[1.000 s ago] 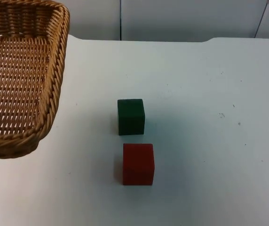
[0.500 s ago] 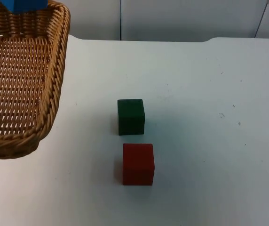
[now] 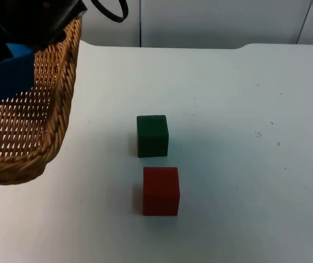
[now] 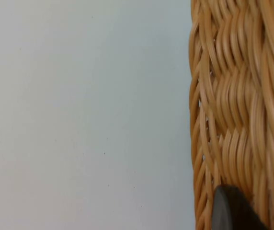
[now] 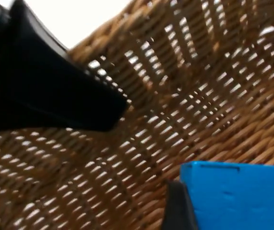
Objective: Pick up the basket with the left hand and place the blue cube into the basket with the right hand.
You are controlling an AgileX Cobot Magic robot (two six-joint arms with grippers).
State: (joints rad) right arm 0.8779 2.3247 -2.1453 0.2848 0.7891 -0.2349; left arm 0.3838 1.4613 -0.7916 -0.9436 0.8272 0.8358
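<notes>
The wicker basket hangs at the table's left side, raised and close to the top camera. My right gripper has come in over it and is shut on the blue cube, which hovers above the basket's woven floor. In the right wrist view the blue cube sits against a black fingertip, with the basket's weave right behind it. The left wrist view has a black fingertip pressed on the basket's outer wall; my left gripper is shut on the basket.
A dark green cube and a red cube stand one behind the other at mid-table. The white table top runs back to the grey partition wall.
The right arm has come in over the basket with the blue cube, which has dropped from the far rim towards the basket's inside. The basket and the other cubes have stayed put.
</notes>
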